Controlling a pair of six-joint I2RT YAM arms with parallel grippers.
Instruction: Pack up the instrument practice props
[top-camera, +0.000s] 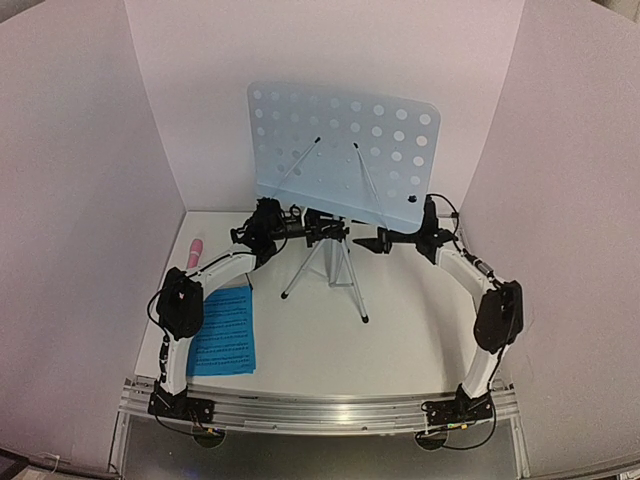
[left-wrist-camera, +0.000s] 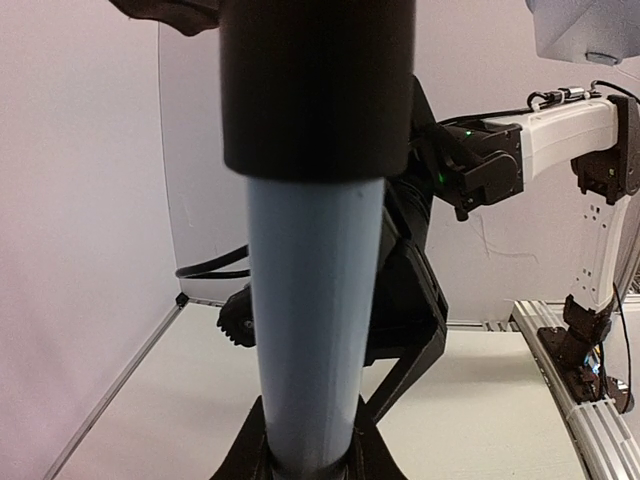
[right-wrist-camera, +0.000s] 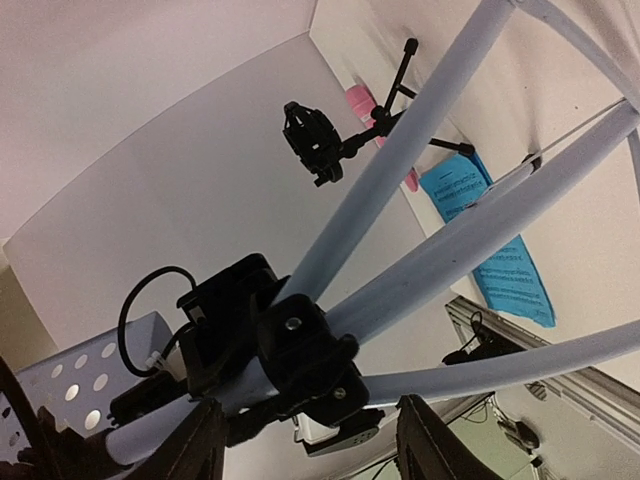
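The music stand (top-camera: 345, 140) stands upright at the centre of the table (top-camera: 400, 340). The left gripper (top-camera: 300, 222) is clamped on its pole. The right gripper (top-camera: 378, 242) holds its fingers apart at the tripod hub. The blue pages (top-camera: 224, 330) lie flat at the left. The black mic stand (right-wrist-camera: 330, 140) and the pink microphone (top-camera: 194, 250) sit just beyond them.

Table (top-camera: 400, 330): blue pages (top-camera: 224, 343), pink microphone (top-camera: 195, 250), silver tripod (top-camera: 345, 270).

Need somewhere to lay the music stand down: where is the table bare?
Bare: the table between the tripod legs of the music stand and the right arm, and the near strip before the rail. Crowded: the left, with blue sheet-music pages, pink microphone and left arm.
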